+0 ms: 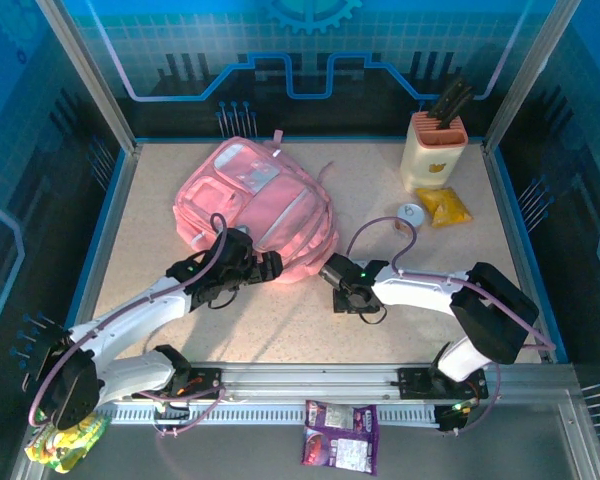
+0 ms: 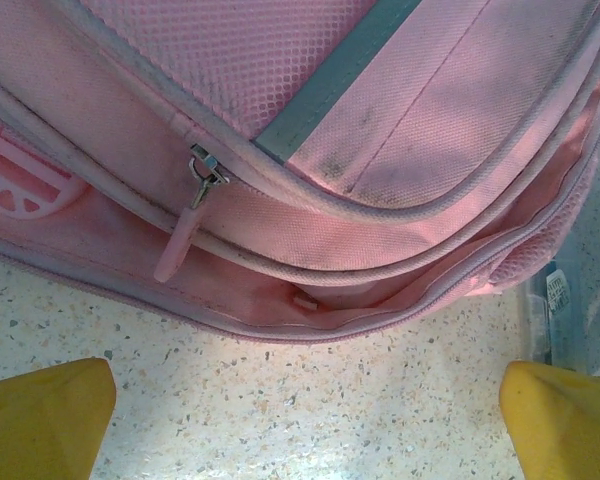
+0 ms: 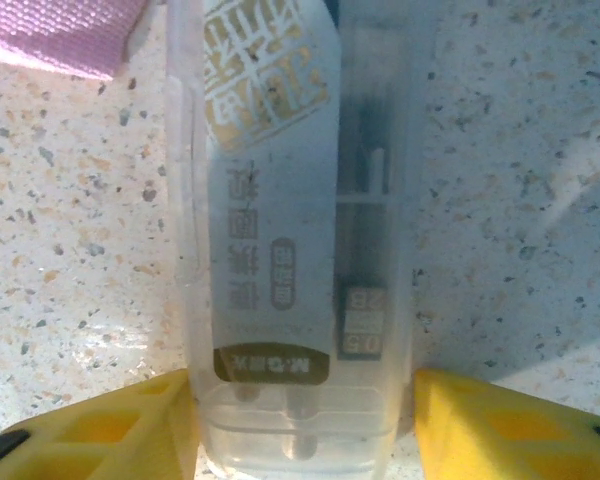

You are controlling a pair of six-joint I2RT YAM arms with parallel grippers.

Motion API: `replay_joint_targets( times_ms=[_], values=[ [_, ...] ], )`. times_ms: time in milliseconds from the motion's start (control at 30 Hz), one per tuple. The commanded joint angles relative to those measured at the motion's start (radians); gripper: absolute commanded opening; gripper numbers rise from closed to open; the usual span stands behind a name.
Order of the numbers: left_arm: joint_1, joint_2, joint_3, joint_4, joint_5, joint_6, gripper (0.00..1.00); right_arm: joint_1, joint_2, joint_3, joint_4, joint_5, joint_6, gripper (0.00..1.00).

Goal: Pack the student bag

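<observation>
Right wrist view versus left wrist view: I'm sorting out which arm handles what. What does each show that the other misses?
Right wrist view: a clear plastic case with gold print lies on the table, with the yellow right fingers at both its sides.
Left wrist view: the pink backpack close up, with its zip pull, a grey stripe and a gaping opening. The left fingers are spread wide.
Both: speckled table, yellow fingers and some pink backpack fabric. A clear edge at the left wrist view's right may be that case.

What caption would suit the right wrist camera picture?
The right gripper is closing on a clear plastic case on the speckled table.
</observation>
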Motion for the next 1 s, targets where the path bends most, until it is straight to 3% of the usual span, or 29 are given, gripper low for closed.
replay_joint_targets(
  times_ms=[0, 500, 667, 967],
  values=[
    [0.007, 0.008, 0.025, -0.001, 0.003, -0.001, 0.99, -0.016, 0.018, -0.011, 0.053, -0.021, -0.012, 0.55],
    [0.008, 0.009, 0.093, -0.059, -0.042, 0.074, 0.99, -0.085, -0.145, -0.069, 0.02, -0.034, -0.129, 0.45],
    [0.01, 0.037, 0.16, -0.076, -0.08, 0.207, 0.99, -0.135, -0.252, -0.075, -0.027, -0.036, -0.204, 0.44],
    [0.012, 0.246, 0.34, -0.073, -0.142, 0.509, 0.99, -0.244, -0.347, 0.005, -0.092, -0.149, -0.36, 0.44]
  ],
)
